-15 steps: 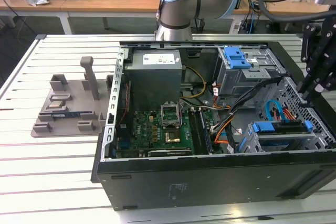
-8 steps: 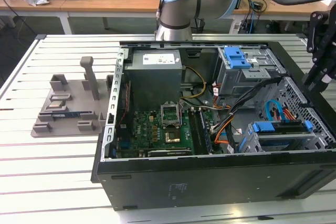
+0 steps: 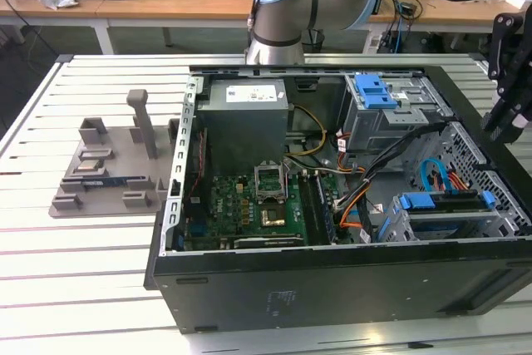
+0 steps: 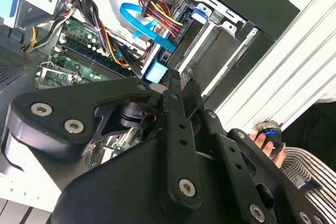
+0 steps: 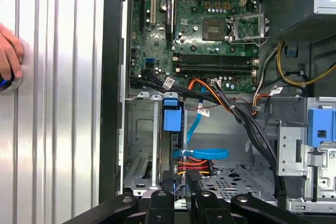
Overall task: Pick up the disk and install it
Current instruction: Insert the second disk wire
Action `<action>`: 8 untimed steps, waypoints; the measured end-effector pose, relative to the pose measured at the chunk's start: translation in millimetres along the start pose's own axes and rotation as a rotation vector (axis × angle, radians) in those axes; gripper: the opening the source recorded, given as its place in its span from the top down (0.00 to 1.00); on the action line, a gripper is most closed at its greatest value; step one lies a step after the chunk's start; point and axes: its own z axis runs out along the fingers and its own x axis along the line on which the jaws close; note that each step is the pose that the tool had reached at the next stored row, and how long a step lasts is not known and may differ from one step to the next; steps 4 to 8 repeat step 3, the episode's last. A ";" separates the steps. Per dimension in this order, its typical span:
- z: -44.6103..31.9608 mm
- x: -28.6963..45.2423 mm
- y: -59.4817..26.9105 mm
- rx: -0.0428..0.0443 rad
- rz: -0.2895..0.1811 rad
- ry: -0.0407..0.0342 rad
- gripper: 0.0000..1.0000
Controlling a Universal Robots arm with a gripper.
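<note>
Gripper is closest to the lens in both wrist views. The fingers are part open with a small gap, with nothing between them, so it's empty.

Just past the tips is the disk. It sits edge-up in a slot of the grey drive cage at the corner of the open PC case, with its blue carrier tab facing up. It looks already seated, not in hand. An orange-and-red cable bundle and a blue data cable plug in beside it.

Key relation, from the exterior view: the gripper hangs at that view's right edge, above the case wall. The disk is below it and slightly towards the exterior view's left. The disk's long axis runs along the case's near wall, and the finger line in the first wrist view looks roughly in line with that thin top edge.

Further in is the motherboard, with the power supply behind it. There's a second bay with a blue latch bracket.

Off the case, a person's hand rests on a button on the slatted table. A grey fixture block sits well apart at the exterior view's left.
</note>
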 end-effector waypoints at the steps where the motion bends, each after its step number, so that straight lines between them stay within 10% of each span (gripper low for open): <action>1: 0.0 0.0 0.0 0.0000 0.000 0.0000 0.76; 8: 0.0 0.0 0.0 0.0000 0.000 0.0000 0.76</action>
